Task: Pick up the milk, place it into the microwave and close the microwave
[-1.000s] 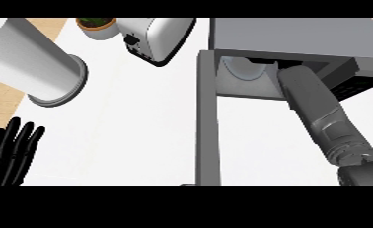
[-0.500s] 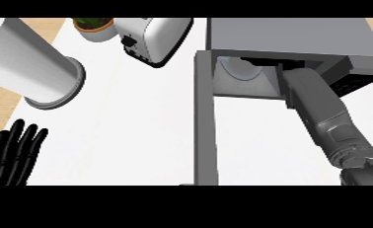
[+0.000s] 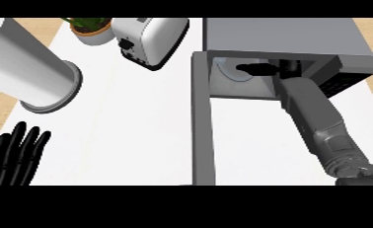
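The grey microwave [image 3: 280,33] stands at the upper right, and its open door [image 3: 202,123] runs down the middle of the head view. My right forearm goes up into the cavity. My right hand [image 3: 255,68] shows as a dark shape over the pale turntable plate [image 3: 227,72]. The milk cannot be made out; whether the hand holds it is hidden. My left hand [image 3: 22,154] rests open at the lower left edge, fingers up.
A white toaster [image 3: 148,40] and a small potted plant [image 3: 90,27] stand at the back, left of the microwave. A large white cylinder [image 3: 35,76] lies at the far left. White counter [image 3: 131,123] lies between the left hand and the door.
My right hand now shows nearer the cavity's opening, over the turntable plate. The left hand has hardly moved.
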You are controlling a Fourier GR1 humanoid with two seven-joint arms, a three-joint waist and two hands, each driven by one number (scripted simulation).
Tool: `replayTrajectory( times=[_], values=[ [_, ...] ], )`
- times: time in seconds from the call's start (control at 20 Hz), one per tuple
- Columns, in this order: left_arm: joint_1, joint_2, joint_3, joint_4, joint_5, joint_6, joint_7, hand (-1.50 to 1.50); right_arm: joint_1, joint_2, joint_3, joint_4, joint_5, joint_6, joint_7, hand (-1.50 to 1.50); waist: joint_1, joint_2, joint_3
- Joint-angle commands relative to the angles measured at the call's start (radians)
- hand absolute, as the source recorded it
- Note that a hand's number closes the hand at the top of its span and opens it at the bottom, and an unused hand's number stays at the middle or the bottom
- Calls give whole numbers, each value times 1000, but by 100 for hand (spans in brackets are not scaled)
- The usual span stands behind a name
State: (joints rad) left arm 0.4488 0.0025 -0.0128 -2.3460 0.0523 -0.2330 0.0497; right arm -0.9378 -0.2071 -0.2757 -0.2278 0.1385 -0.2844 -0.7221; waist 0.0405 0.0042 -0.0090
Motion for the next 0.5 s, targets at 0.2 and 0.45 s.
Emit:
replayTrajectory(
  times=[0.2, 0.45],
  values=[
    [13, -2, -55, 8, -39, 46, -28, -150, 179, 46, 3, -33, -23, 48, -31, -150, -48, -10, 9],
    [-21, -2, -31, 50, -10, 56, -6, -150, 285, 80, 27, -69, -23, 112, -63, -150, -63, -10, 8]
  ],
)
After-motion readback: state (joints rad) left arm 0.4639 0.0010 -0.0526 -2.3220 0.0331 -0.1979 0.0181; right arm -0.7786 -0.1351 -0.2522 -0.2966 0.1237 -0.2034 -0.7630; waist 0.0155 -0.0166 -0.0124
